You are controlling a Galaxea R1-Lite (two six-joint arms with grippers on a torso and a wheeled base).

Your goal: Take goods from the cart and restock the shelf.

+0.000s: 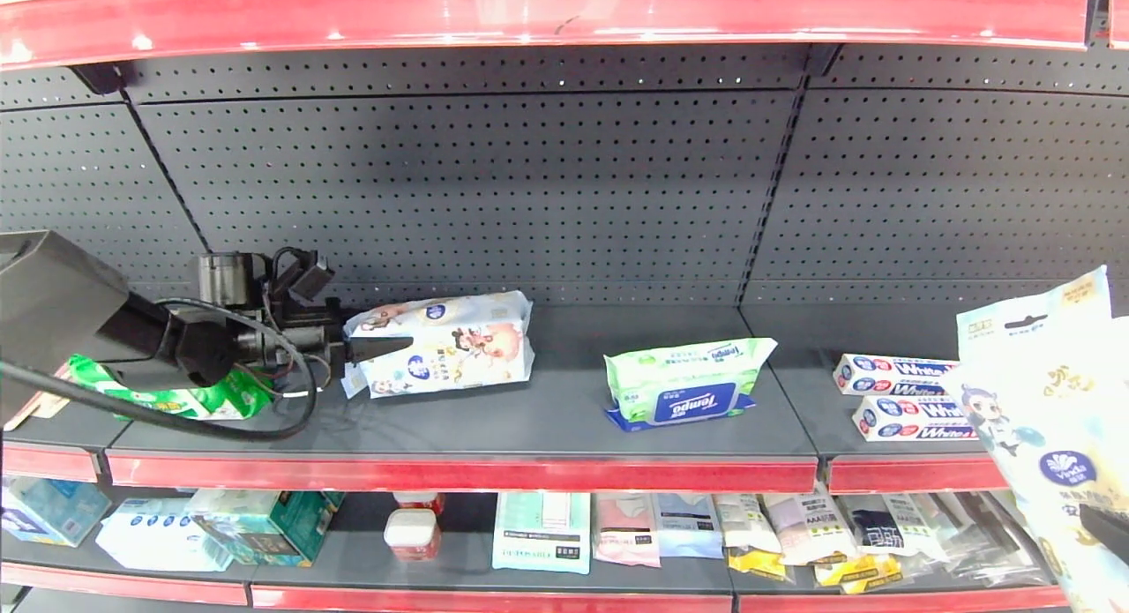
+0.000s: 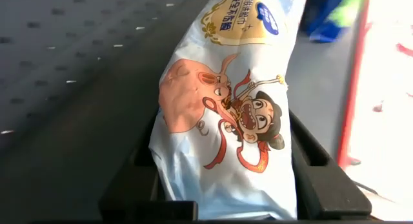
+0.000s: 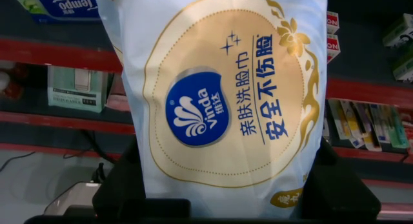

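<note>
A white wipes pack with cartoon figures (image 1: 454, 340) lies on the dark shelf board (image 1: 564, 419), left of centre. My left gripper (image 1: 379, 340) is at the pack's left end, shut on it. In the left wrist view the pack (image 2: 226, 114) fills the gap between the two black fingers (image 2: 322, 179). At the far right, in front of the shelf, hangs a second, larger white and gold pack (image 1: 1050, 401), with my right gripper (image 3: 226, 192) shut on its lower end. That pack (image 3: 226, 95) hides most of the shelf behind it in the right wrist view.
A green and blue wipes pack (image 1: 684, 388) stands mid-shelf, and two toothpaste boxes (image 1: 900, 397) sit to its right. A green pack (image 1: 176, 399) lies behind my left arm. The lower shelf (image 1: 529, 525) holds several packets. A red-edged shelf (image 1: 564, 13) overhangs above.
</note>
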